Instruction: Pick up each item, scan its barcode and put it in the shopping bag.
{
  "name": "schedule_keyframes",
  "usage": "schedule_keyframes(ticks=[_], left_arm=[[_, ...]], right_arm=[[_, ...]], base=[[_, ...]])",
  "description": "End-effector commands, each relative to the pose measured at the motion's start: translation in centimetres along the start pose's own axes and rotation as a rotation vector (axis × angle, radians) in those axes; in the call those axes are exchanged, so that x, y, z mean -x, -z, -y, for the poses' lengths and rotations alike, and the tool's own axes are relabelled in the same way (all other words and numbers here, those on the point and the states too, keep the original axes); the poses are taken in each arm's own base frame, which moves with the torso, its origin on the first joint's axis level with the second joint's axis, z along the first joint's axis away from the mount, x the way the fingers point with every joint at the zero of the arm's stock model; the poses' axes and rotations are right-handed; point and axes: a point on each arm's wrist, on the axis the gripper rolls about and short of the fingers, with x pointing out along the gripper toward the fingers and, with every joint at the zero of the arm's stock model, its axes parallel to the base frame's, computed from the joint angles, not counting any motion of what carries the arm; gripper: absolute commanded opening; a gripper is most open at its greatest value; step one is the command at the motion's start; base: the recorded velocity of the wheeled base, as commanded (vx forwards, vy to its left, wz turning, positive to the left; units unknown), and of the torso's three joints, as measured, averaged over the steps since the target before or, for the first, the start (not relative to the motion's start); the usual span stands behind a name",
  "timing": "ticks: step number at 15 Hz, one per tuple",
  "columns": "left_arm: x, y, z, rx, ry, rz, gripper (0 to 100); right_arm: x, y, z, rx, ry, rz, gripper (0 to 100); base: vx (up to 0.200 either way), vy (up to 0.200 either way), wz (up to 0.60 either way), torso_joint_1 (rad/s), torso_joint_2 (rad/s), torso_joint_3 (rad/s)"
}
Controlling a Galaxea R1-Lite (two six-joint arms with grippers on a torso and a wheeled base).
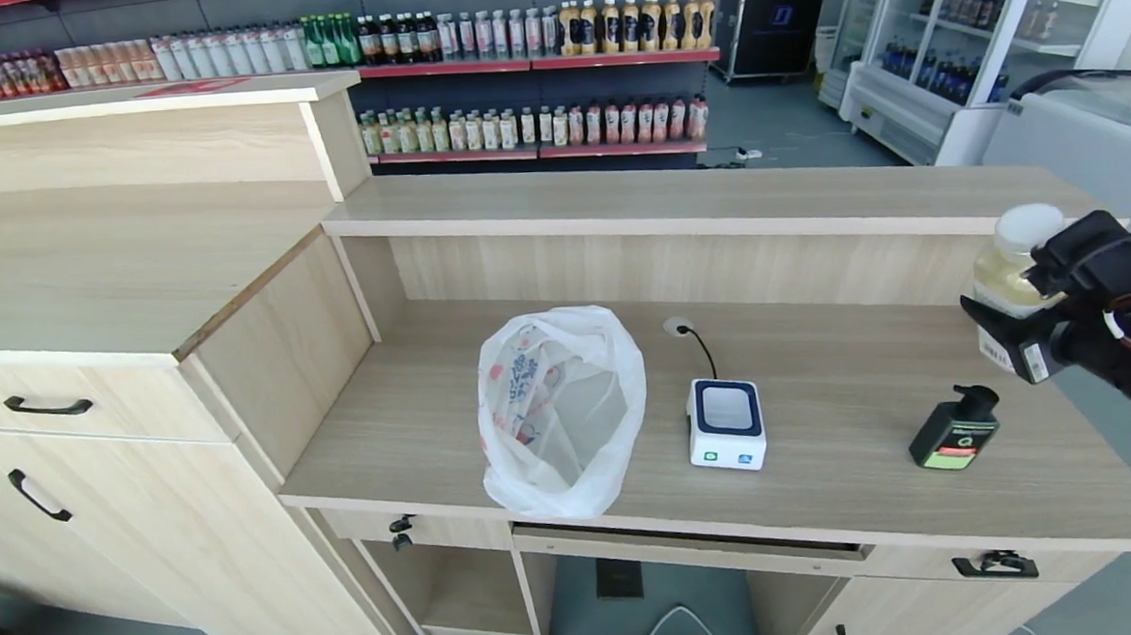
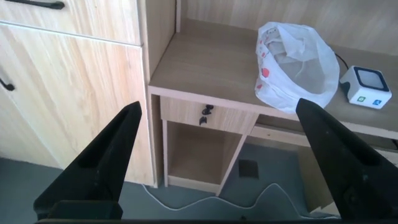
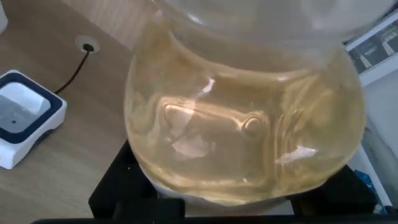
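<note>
No legible text or labels.

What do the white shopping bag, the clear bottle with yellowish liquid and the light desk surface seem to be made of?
White shopping bag: thin plastic film, translucent and crinkled.
Clear bottle of yellowish liquid: probably glossy transparent plastic, with moulded ridges; glass is possible.
Light desk surface: matte wood-grain board, perhaps laminate.

Definitely a small shop, convenience-store style. Rows of bottled drinks [image 1: 536, 125] on red-edged shelves [image 1: 533, 65] at the back, glass-door coolers [image 1: 938, 37] off to the side. Up front, a wooden checkout counter [image 1: 840, 390] with a barcode scanner [image 1: 726, 423] and a plastic shopping bag [image 1: 561, 410].
</note>
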Motion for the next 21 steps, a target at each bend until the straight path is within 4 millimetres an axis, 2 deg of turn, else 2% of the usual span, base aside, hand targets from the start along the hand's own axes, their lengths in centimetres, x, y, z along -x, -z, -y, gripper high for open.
schedule_keyframes(ticks=[1,3,5,10,21], left_arm=[[0.0,0.0,0.0,0.0,0.001,0.001,100],[0.0,0.0,0.0,0.0,-0.001,0.001,100],[0.0,0.0,0.0,0.0,0.001,0.001,100],[0.0,0.0,0.0,0.0,0.001,0.001,100],[0.0,0.0,0.0,0.0,0.001,0.001,100]], right_arm=[[-1.1,1.5,-0.5,0.034,-0.029,0.01,0],[-1.7,2.3,-0.5,0.11,-0.059,0.072,0],[-2.6,4.2,-0.6,0.183,-0.169,0.177,0],[-4.2,8.6,-0.3,0.231,-0.284,0.207,0],[-6.1,11.3,-2.7,0.231,-0.371,0.292,0]], base=[[0.0,0.0,0.6,0.002,0.01,-0.002],[0.0,0.0,0.6,0.0,0.0,0.005],[0.0,0.0,0.0,0.0,0.0,0.0],[0.0,0.0,0.0,0.0,0.0,0.0],[0.0,0.0,0.0,0.0,0.0,0.0]])
